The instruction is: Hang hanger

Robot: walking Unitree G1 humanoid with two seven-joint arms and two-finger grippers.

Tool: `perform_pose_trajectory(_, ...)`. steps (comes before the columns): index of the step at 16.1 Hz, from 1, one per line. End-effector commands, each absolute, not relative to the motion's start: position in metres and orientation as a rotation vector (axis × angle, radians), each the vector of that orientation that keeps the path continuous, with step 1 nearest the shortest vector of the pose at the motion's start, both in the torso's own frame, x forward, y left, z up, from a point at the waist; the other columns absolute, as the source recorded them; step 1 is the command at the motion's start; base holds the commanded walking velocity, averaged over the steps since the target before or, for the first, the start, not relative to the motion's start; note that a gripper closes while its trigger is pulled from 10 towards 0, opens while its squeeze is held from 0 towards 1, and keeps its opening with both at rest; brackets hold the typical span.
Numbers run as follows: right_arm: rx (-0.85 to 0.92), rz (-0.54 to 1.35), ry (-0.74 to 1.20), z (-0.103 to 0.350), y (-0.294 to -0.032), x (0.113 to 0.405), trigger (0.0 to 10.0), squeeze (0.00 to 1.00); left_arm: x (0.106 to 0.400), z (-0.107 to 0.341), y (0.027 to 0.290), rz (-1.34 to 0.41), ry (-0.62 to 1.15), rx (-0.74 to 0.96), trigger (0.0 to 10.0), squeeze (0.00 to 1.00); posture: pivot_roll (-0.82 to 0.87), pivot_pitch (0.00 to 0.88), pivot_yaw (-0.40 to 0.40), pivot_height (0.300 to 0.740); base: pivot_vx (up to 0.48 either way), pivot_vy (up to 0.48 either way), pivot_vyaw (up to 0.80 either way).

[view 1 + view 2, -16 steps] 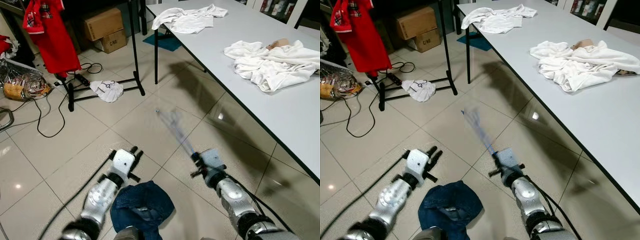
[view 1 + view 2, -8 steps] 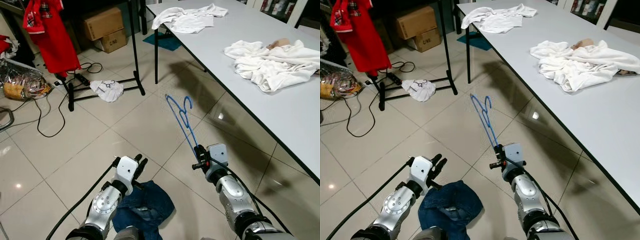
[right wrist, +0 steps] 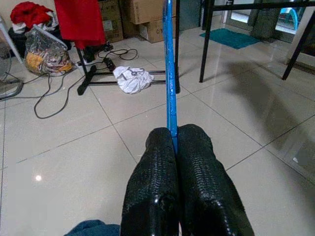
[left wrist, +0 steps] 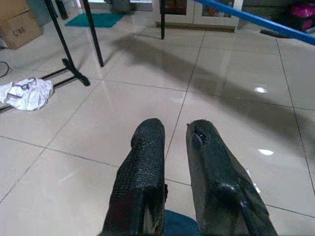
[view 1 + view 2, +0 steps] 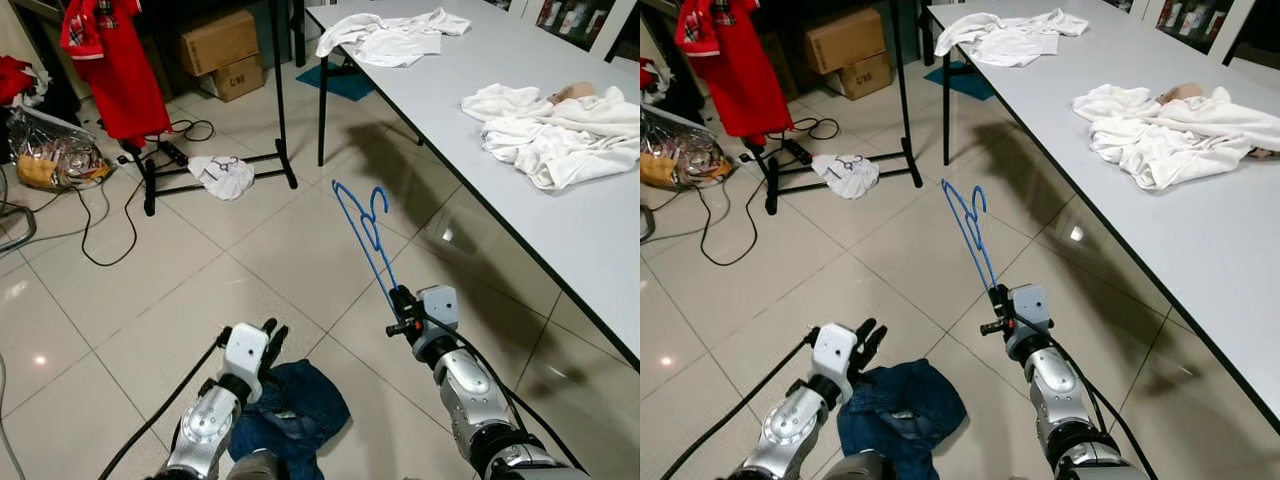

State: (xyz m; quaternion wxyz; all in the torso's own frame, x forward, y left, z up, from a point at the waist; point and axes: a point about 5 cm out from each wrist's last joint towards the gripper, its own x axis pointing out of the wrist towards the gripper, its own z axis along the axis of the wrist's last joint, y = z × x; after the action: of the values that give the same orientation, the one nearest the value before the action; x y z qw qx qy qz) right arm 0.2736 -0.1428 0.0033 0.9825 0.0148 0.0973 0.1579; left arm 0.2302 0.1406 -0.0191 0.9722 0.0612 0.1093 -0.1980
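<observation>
- right gripper [image 5: 402, 303], lower centre-right of the head view: fingers pinched fully together on the thin end of the blue hanger [image 5: 366, 232]. Right wrist view confirms it, blue wire clamped between the two pads [image 3: 152, 172].
- hanger's long axis runs from the grip up and away toward frame centre, hook [image 5: 377, 201] at the far top end, in the air over the tiled floor [image 5: 250, 260].
- key relation: the clothes rack [image 5: 278, 90] stands in the upper left of the frame, well beyond the hook. Its top rail is cut off by the frame edge, so rail height can't be judged.
- right arm has the hanger and is the one to hang it.
- left gripper [image 5: 268, 335], lower left: fingers slightly parted, holding nothing, hovering at the edge of the blue garment [image 5: 295, 405] on the floor.
- left wrist view adds the narrow gap between its fingers [image 4: 142, 162], which the head views are too small to show.
</observation>
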Motion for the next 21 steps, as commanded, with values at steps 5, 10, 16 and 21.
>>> perform_pose_trajectory(5,0.043,0.313,0.188,0.006,-0.142,0.277,10.0,0.00,0.233,-0.016,0.146,-0.363,0.206,0.129,10.0,0.00,0.09,0.012,0.032,0.740,0.000,0.000,0.00)
perform_pose_trajectory(10,0.027,0.313,0.182,0.009,-0.148,0.281,10.0,0.00,0.239,-0.014,0.138,-0.347,0.197,0.117,10.0,0.00,0.03,0.001,0.013,0.740,0.000,0.000,0.00)
perform_pose_trajectory(16,0.037,0.296,0.193,0.002,-0.149,0.272,10.0,0.00,0.240,-0.014,0.142,-0.352,0.204,0.144,10.0,0.00,0.02,0.013,0.039,0.740,0.000,0.000,0.00)
perform_pose_trajectory(21,0.029,0.269,0.182,0.003,-0.160,0.269,10.0,0.00,0.236,-0.016,0.134,-0.362,0.207,0.132,10.0,0.00,-0.02,0.023,0.042,0.740,0.000,0.000,0.00)
